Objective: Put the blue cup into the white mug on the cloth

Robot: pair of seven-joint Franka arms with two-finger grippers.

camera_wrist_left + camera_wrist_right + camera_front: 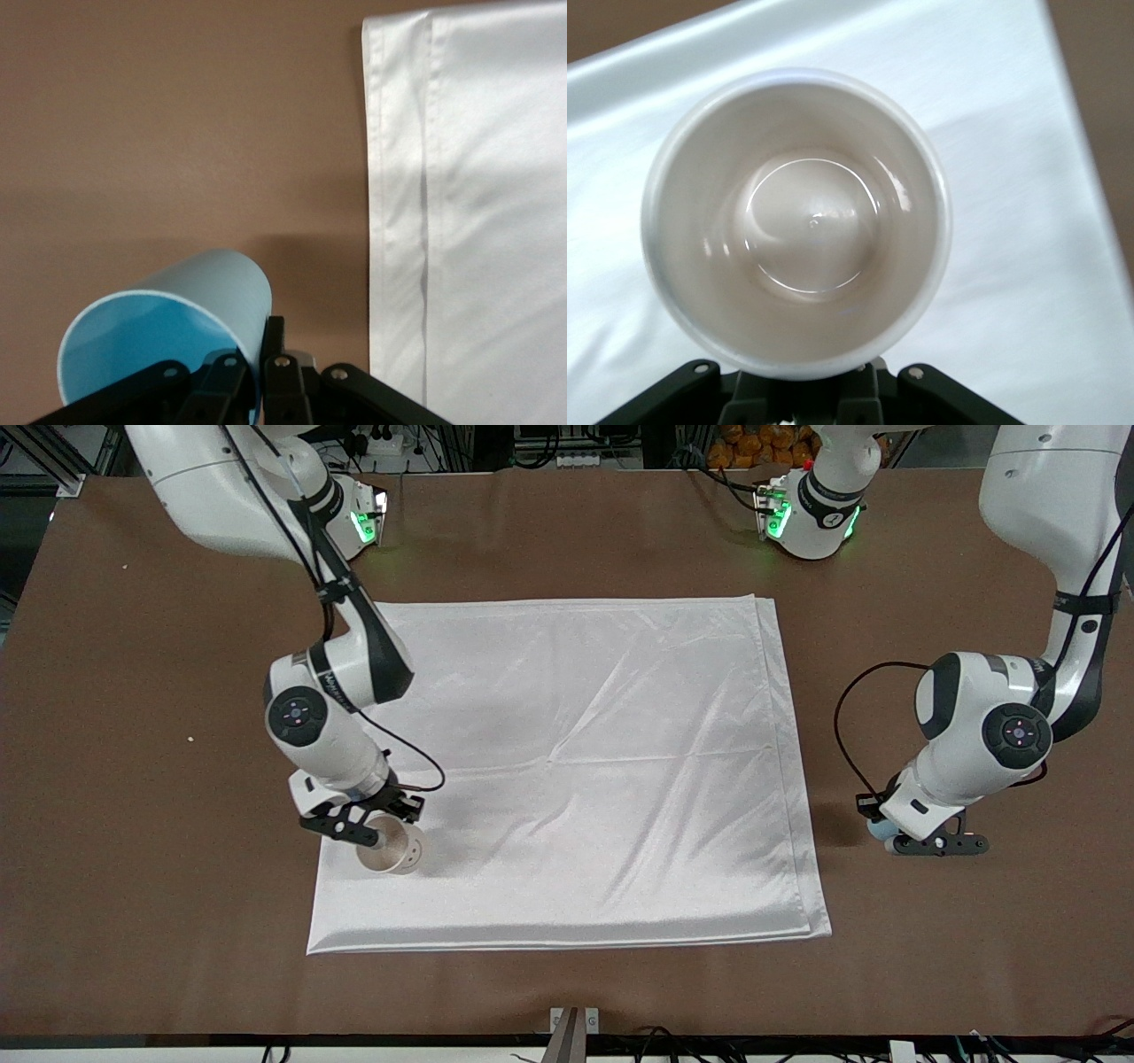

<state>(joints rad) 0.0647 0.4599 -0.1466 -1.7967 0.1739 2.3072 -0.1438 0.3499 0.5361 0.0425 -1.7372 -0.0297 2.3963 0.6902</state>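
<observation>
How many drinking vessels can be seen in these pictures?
2. The white mug is above the cloth, gripped by the right gripper. The blue cup is off the cloth, held by the left gripper.

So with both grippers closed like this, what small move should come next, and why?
Probably lift the left gripper straight up. It is shut on the wall of the blue cup off the cloth, low over the bare table toward the left arm's end. The right gripper is shut on the white mug, held above the cloth, not yet set down to receive it.
</observation>
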